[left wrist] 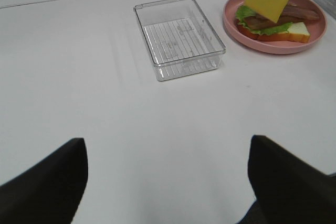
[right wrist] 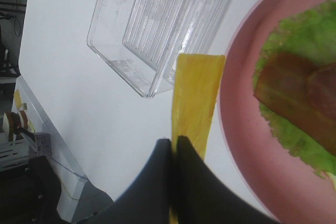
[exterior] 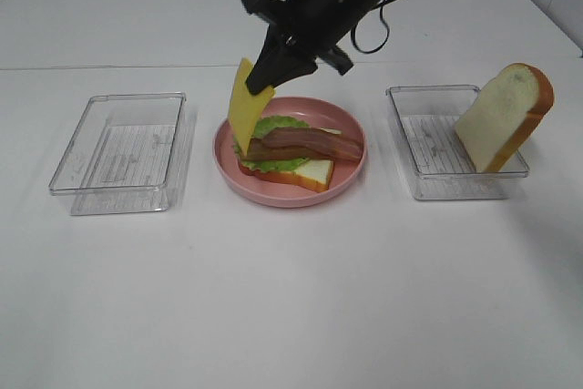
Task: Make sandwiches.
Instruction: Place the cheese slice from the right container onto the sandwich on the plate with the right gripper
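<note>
Right gripper (exterior: 264, 80): clamped on the cheese (exterior: 243, 103), which hangs edge-down over the plate's (exterior: 284, 199) left rim.
Sandwich (exterior: 293, 159): on the plate, half-built, topped with bacon, just below the cheese.
Left gripper (left wrist: 167, 153): jaws spread wide, well away from the plate.

Bright, even light floods the white worktop (exterior: 291, 316), shadows are faint and soft, and all 3 views look slightly soft.
</note>
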Controlling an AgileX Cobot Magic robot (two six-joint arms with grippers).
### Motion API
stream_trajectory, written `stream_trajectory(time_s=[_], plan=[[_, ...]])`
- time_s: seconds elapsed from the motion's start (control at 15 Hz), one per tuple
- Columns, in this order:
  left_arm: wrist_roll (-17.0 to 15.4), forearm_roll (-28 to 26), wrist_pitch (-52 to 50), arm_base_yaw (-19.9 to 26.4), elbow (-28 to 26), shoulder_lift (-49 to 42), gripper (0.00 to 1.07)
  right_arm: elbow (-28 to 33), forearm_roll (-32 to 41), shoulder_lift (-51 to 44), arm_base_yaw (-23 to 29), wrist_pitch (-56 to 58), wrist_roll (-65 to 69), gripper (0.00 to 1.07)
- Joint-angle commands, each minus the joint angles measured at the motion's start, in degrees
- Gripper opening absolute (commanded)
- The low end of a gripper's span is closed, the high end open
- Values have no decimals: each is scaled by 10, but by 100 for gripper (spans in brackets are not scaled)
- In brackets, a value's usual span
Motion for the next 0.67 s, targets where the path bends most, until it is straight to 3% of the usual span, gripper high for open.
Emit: stream_trajectory(time_s=[0.07, 0.67], plan=[[-2, 2, -7, -1, 1, -11, 79, -2, 6, 26, 6, -10, 1, 0], [-2, 2, -7, -1, 1, -11, 79, -2, -223, 30, 3, -97, 135, 0]])
